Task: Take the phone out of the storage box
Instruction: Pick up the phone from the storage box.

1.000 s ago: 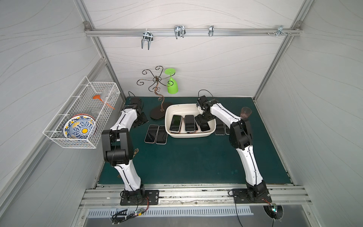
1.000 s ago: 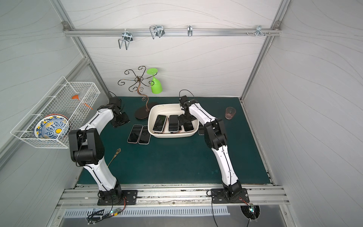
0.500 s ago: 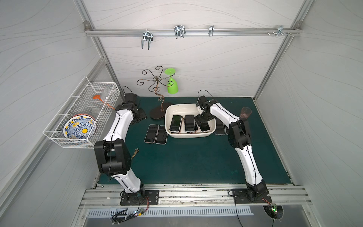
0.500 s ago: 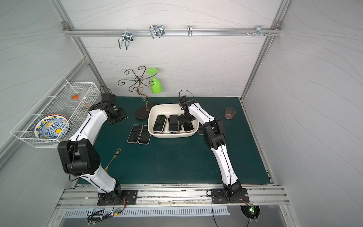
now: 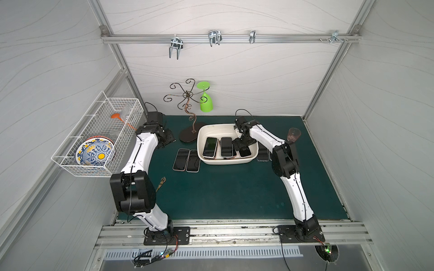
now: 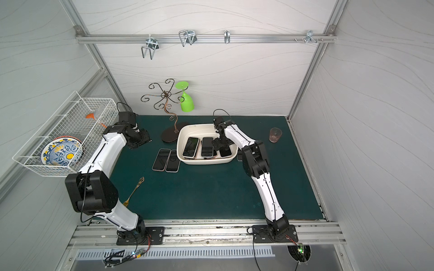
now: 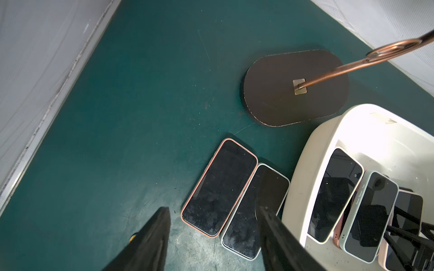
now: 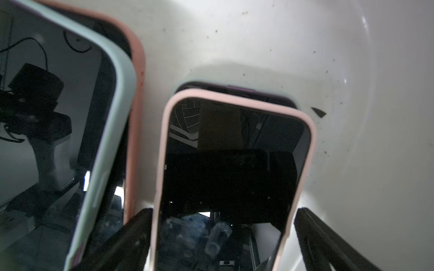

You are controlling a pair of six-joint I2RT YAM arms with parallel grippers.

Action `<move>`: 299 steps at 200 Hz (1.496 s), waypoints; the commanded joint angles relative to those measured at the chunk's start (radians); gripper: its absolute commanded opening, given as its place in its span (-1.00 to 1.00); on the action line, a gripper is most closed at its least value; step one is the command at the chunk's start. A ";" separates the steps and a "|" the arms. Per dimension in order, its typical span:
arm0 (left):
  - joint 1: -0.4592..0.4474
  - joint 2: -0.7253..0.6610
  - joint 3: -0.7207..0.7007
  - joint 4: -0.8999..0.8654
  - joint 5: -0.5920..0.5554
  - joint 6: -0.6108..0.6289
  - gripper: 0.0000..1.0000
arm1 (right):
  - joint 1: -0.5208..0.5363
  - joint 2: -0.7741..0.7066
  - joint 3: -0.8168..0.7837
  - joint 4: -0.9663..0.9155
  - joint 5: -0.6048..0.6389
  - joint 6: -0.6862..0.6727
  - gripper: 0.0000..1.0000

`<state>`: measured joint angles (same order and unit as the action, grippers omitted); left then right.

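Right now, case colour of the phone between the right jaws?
Pale pink case, clearest in right wrist view.

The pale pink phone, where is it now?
In the right wrist view the pale pink phone lies in the box, between the right gripper's open jaws; in both top views, at its right end.

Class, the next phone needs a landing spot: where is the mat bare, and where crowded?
Bare: the broad mat between the storage box and the front rail. Crowded: phones lie at both sides of the box, stand base close by.
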<state>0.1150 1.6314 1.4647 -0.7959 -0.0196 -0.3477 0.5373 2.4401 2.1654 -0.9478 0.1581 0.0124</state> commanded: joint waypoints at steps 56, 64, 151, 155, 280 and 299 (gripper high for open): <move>-0.038 -0.046 -0.006 0.029 0.037 0.017 0.29 | 0.001 0.036 0.016 -0.037 0.063 0.024 0.48; -0.049 -0.054 -0.006 0.027 0.035 0.019 0.28 | 0.000 0.006 -0.001 -0.016 0.061 0.026 0.45; -0.202 -0.185 -0.132 0.135 0.108 -0.005 0.30 | -0.044 -0.204 -0.039 0.039 -0.078 0.093 0.23; -0.208 -0.191 -0.143 0.141 0.112 -0.009 0.31 | -0.047 -0.206 -0.042 0.040 -0.091 0.096 0.23; -0.617 -0.241 -0.474 0.853 0.351 -0.362 0.62 | -0.019 -0.416 -0.192 0.024 -0.384 0.236 0.16; -0.688 -0.166 -0.442 0.904 0.310 -0.393 0.83 | 0.004 -0.474 -0.254 0.024 -0.417 0.257 0.16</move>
<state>-0.5037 1.3880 0.9871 -0.1223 0.3035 -0.6445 0.5072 2.0766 1.9549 -0.9146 -0.1719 0.2214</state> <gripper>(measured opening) 0.881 0.816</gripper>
